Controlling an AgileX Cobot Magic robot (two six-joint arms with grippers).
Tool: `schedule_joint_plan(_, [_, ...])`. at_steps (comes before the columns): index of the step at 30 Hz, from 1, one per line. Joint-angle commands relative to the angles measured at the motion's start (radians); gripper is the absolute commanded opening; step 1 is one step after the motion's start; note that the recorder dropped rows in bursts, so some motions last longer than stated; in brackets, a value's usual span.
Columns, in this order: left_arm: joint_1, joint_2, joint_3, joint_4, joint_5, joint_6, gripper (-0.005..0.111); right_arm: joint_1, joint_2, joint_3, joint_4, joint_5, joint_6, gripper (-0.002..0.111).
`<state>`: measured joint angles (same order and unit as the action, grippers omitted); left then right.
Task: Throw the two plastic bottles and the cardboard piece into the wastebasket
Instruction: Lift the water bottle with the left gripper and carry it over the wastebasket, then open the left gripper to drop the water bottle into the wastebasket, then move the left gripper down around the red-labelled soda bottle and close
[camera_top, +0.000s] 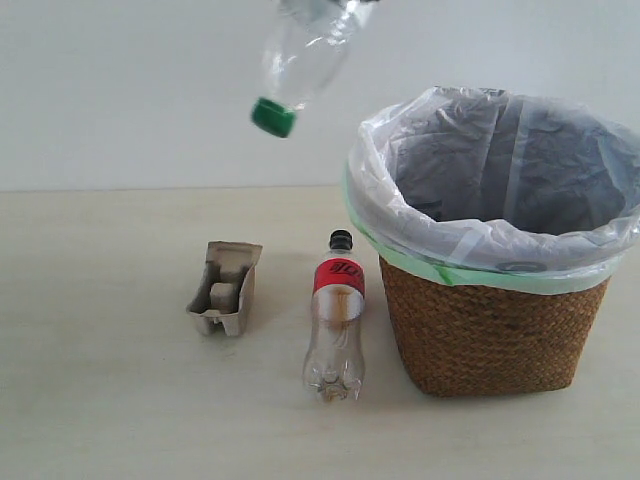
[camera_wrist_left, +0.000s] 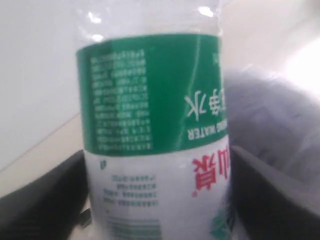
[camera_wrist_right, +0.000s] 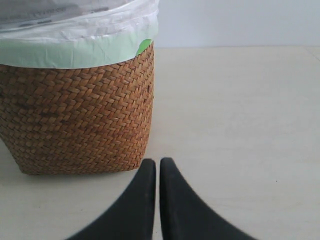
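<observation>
The green-capped clear bottle (camera_top: 300, 62) hangs in the air at the top of the exterior view, cap pointing down and left, left of the wastebasket's rim. In the left wrist view its green-white label (camera_wrist_left: 155, 125) fills the frame, with my left gripper (camera_wrist_left: 157, 200) opening around it, dark fingers (camera_wrist_left: 45, 200) on both sides. The black-capped, red-label bottle (camera_top: 336, 318) lies on the table beside the wicker wastebasket (camera_top: 490, 335). The grey-beige cardboard piece (camera_top: 226, 288) lies further left. My right gripper (camera_wrist_right: 158, 167) is shut and empty, low over the table beside the basket (camera_wrist_right: 80, 120).
The white bag with a green edge (camera_top: 480, 265) folds over the basket rim. The light table (camera_top: 100, 400) stretches around the objects, with a white wall behind.
</observation>
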<state>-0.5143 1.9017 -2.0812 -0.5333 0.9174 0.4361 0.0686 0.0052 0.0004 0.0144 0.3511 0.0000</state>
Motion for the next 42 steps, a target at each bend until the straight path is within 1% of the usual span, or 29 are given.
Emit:
schedule_joint_plan(1, [-0.022,-0.01,-0.019,-0.301,0.013,0.225,0.107,-0.005,-0.005,0.0,-0.002,-0.009,0.0,0.0])
schedule_joint_plan(3, [-0.037,-0.008,-0.019,-0.27,0.006,0.23,0.101,-0.005,-0.005,0.0,-0.002,-0.009,0.0,0.0])
schedule_joint_plan(6, [-0.043,-0.003,-0.019,-0.134,-0.013,0.135,0.096,-0.005,-0.005,0.0,-0.002,-0.009,0.0,0.0])
schedule_joint_plan(9, [-0.043,0.006,-0.019,-0.045,0.008,0.06,0.096,-0.005,-0.005,0.0,-0.002,-0.009,0.0,0.0])
schedule_joint_plan(12, [-0.043,0.008,-0.019,0.0,0.046,0.054,0.096,-0.005,-0.005,0.0,-0.002,-0.009,0.0,0.0])
schedule_joint_plan(17, [-0.043,0.008,-0.019,0.008,0.087,0.054,0.096,-0.005,-0.005,0.0,-0.002,-0.009,0.0,0.0])
schedule_joint_plan(19, [-0.043,0.008,-0.019,0.038,0.107,0.054,0.096,-0.005,-0.005,0.0,-0.002,-0.009,0.0,0.0])
schedule_joint_plan(21, [-0.043,0.008,-0.019,0.103,0.137,0.041,0.096,-0.005,-0.005,0.0,-0.002,-0.009,0.0,0.0])
schedule_joint_plan(24, [-0.04,0.008,-0.001,0.201,0.187,-0.021,0.096,-0.005,-0.005,0.0,-0.002,-0.009,0.0,0.0])
schedule_joint_plan(29, [-0.009,0.008,0.072,0.271,0.278,-0.104,0.096,-0.005,-0.005,0.0,-0.002,-0.009,0.0,0.0])
schedule_joint_plan(32, [0.035,0.008,0.116,0.28,0.303,-0.141,0.096,-0.005,-0.005,0.0,-0.002,-0.009,0.0,0.0])
schedule_joint_plan(35, [0.1,0.008,0.139,0.263,0.304,-0.192,0.096,-0.005,-0.005,0.0,-0.002,-0.009,0.0,0.0])
schedule_joint_plan(36, [0.137,0.008,0.159,0.204,0.304,-0.205,0.096,-0.005,-0.005,0.0,-0.002,-0.009,0.0,0.0])
schedule_joint_plan(37, [0.161,0.008,0.199,0.14,0.304,-0.205,0.096,-0.005,-0.005,0.0,-0.002,-0.009,0.0,0.0])
schedule_joint_plan(39, [0.164,0.008,0.26,0.129,0.304,-0.205,0.096,-0.005,-0.005,0.0,-0.002,-0.009,0.0,0.0])
schedule_joint_plan(41, [0.149,0.008,0.334,0.129,0.304,-0.182,0.096,-0.005,-0.005,0.0,-0.002,-0.009,0.0,0.0])
schedule_joint_plan(42, [0.129,0.008,0.407,0.129,0.264,-0.168,0.096,-0.005,-0.005,0.0,-0.002,-0.009,0.0,0.0])
